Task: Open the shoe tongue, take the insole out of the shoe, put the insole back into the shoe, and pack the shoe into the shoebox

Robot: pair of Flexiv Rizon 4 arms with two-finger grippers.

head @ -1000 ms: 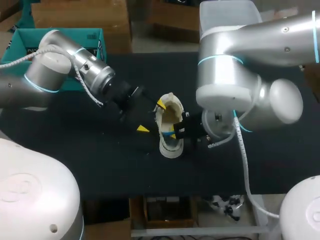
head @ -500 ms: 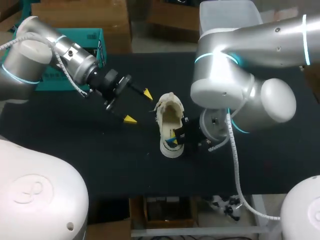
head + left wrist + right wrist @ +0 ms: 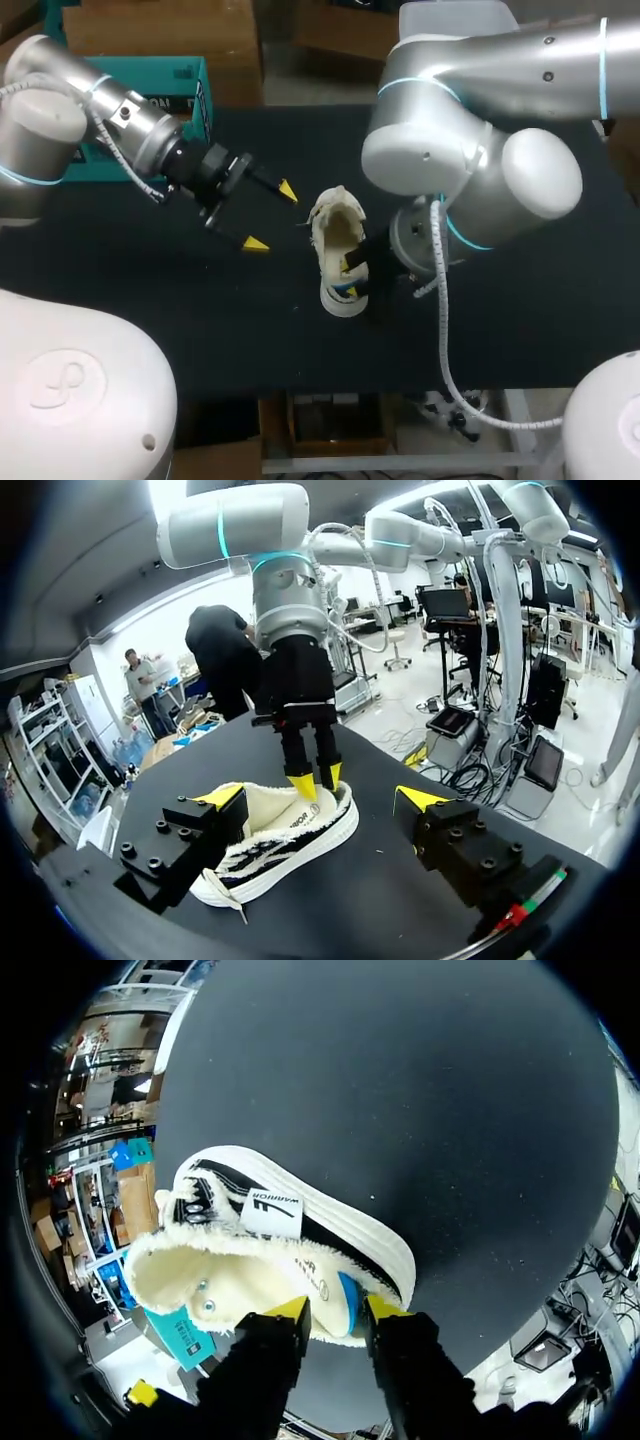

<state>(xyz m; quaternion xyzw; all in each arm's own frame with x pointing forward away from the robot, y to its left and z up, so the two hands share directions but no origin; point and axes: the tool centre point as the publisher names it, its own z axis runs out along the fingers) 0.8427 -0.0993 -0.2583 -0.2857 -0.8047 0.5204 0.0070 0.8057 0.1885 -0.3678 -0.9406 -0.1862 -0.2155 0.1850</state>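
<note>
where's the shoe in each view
Head view: shoe near the middle, at the right end effector.
Left wrist view: shoe ahead of the left end effector.
Right wrist view: shoe just ahead, filling the middle.
Shared landmark: the right end effector at the shoe's opening.

In the head view the right arm (image 3: 470, 170) covers part of the right gripper (image 3: 346, 279); its black fingers and yellow tips show, at the heel of the shoe (image 3: 335, 225). The shoebox (image 3: 190, 75) is for the most part behind the left arm (image 3: 70, 110). In the left wrist view one of the fingers (image 3: 185, 845) of the left gripper (image 3: 322, 797) hides a part of the shoe's upper side near the front. In the right wrist view a small blue piece (image 3: 346, 1302) sits between the right gripper's tips at the heel, which they are not pinching; I cannot tell whether it is the insole. The fleece rim hides only part of the bottom inside the shoe.
</note>
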